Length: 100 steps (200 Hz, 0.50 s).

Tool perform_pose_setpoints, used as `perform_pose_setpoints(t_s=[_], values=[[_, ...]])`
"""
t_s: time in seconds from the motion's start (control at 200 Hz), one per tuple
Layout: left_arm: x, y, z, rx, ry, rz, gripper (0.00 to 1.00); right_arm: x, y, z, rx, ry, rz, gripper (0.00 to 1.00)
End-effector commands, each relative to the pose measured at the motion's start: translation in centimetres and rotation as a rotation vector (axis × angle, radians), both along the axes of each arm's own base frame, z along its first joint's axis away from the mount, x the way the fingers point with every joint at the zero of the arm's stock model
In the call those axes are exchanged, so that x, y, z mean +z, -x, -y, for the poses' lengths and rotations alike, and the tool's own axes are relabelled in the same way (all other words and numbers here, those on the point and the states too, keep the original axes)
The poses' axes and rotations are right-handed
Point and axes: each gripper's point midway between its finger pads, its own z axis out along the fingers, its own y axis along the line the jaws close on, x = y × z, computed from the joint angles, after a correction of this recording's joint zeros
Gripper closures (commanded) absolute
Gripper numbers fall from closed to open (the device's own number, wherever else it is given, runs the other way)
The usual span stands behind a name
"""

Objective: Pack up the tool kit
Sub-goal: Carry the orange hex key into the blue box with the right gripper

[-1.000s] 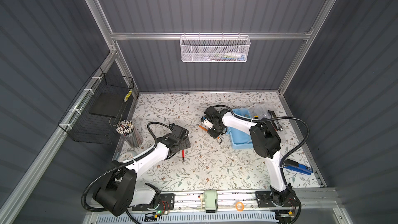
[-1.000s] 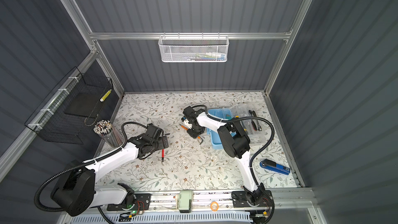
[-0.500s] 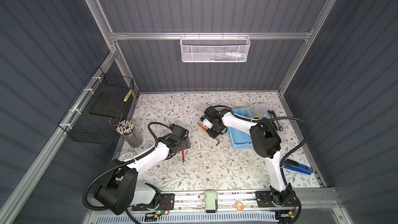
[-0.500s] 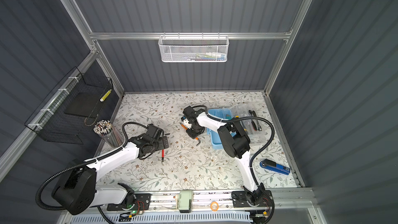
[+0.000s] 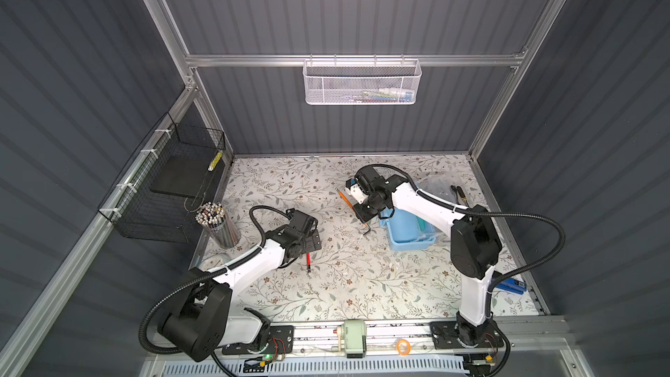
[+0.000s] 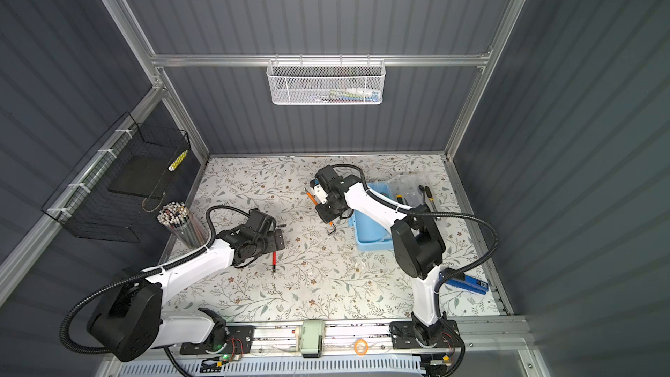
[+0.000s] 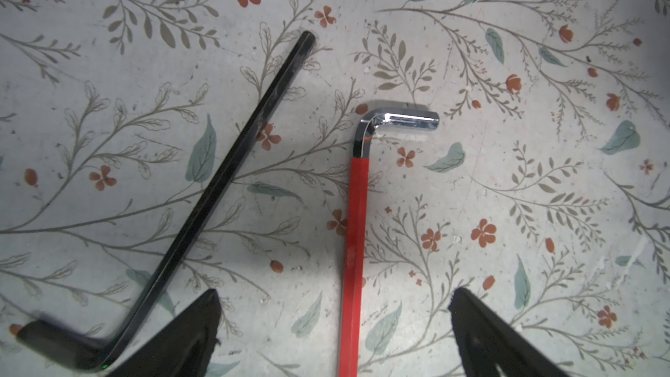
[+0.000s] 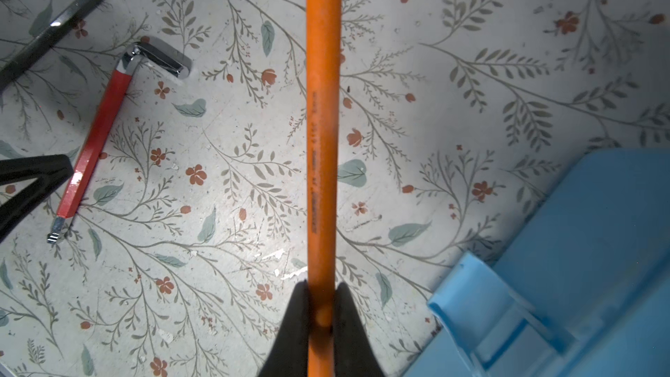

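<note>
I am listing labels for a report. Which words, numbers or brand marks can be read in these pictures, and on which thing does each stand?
No text is readable.
orange hex key: dark print along its shaft, too blurred to read.
blue object: pale label, too small to read.

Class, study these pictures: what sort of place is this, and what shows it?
Probably a purpose-built robot test cell: left arm and right arm mounted on a base rail, grey panel walls in an aluminium frame, and a light-blue box on a floral tabletop.
</note>
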Motion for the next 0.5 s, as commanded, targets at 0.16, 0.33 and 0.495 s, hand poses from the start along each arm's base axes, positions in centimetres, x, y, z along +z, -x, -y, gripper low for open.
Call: perform_pose_setpoints(t_s=[0.16,0.33,0.495], values=[[-0.5,0.0,0.3,-0.039,-0.019,-0.043,0.0,3.2,-0.4,7.2,-0.177,0.045,0.047,0.99],[-0.6,-0.2,0.7,-0.05,-0.003,-0.047,0.0,3.3,-0.1,11.4,-0.267,0.077,0.04,0.99],[-0.7,-0.3,1.0,-0.055,0.004,-0.051,0.0,2.3,-0.1,13.9,-0.333,0.089,0.02,0.98]])
